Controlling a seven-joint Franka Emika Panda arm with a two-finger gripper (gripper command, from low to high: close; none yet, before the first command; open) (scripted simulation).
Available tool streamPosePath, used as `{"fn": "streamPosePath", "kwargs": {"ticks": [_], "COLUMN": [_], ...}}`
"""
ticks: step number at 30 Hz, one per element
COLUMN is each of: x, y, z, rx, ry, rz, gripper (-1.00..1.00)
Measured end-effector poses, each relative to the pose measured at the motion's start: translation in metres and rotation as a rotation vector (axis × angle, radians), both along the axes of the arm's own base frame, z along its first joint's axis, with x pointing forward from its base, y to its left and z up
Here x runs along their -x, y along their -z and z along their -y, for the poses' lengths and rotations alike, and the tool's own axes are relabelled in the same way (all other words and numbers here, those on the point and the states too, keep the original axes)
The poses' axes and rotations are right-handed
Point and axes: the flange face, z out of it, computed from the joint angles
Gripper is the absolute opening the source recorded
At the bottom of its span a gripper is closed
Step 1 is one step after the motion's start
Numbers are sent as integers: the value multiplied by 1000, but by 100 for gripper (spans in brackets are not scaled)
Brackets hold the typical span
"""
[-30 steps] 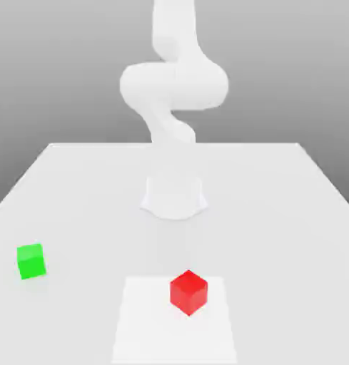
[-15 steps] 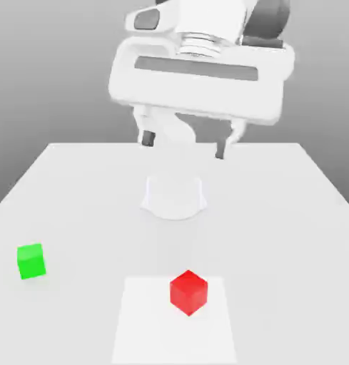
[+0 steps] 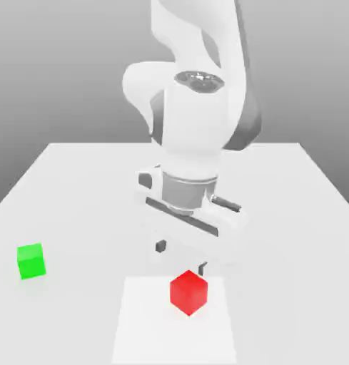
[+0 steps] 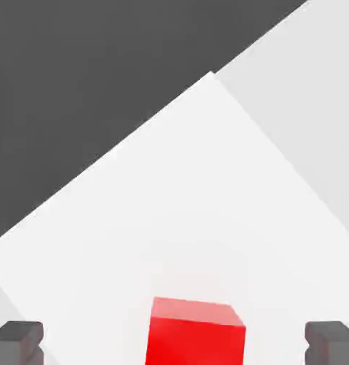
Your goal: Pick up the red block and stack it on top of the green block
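**Pre-grasp over red block: yaw mismatch is my main worry**

Gripper (image 3: 181, 258) is hanging just above and slightly behind the red block (image 3: 188, 292), jaws spread wide with nothing between them. In the hand view both fingertips (image 4: 17, 341) sit well clear on either side of the red block (image 4: 196, 331), so the straddle looks fine laterally.

Risks as I read them:
- The block sits rotated, one corner pointing at the near edge in the exterior view. If my finger line doesn't square up with a pair of flat faces, the pads will close on corners and the cube will twist or squirt out.
- Block isn't centred in depth under the hand yet. Descending from here could land a fingertip on the top face and shove it.
- A shallow descent means a grip high on the cube; it could pivot during the carry.
- Green block (image 3: 31, 261) is well apart, far over on the exterior view's left, so it's a long transfer. Any slip in the grasp shows up as a misaligned placement and the stack topples.

Target itself: small bright red cube, plain matte faces, resting flat on the paler square patch (image 3: 141, 335) of the white table (image 3: 291, 214), near the patch's far edge. Same size as the green cube, I'd judge.
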Motion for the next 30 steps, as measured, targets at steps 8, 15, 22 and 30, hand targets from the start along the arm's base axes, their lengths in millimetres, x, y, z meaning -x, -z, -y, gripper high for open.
{"fn": "streamPosePath", "kwargs": {"ticks": [8, 15, 22, 30], "x": [1, -3, 4, 9], "y": [18, 36, 67, 80], "z": [-4, -4, -3, -2], "rx": [-35, -38, -33, -30], "ry": [47, 51, 48, 45], "rz": [-4, 2, -11, -17], "gripper": [0, 0, 0, -100]}}
